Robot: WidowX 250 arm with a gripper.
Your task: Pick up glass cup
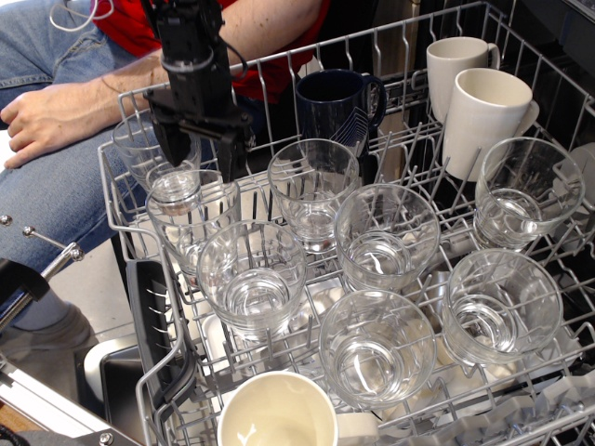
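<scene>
Standing in a white wire dish rack (125,228): eight clear glasses, three cream mugs and one dark blue mug. Item, the glass cup (141,149), back-left corner of the rack, upright, mouth up, partly hidden behind the gripper's near finger. Item, the black gripper (201,146), hanging from above at that corner, fingers apart; the left finger (173,144) stands over the cup's mouth, the right finger (232,156) just outside its right wall, the cup wall between them, contact not discernible. Item, a second glass (192,216) directly in front of the cup, its rim just below the fingertips. Item, a glass (312,189) at centre, right of the gripper, apart from it. Item, further glasses in rows toward the front and right, all upright. Item, dark blue handled mug (338,104), back row, right of the gripper. Item, two cream mugs (482,116) at the back right, mouths up; a third cream mug (277,413) at the front edge, mouth up. Item, a seated person (58,111) in jeans and red top behind the rack's left side, hand on thigh.
</scene>
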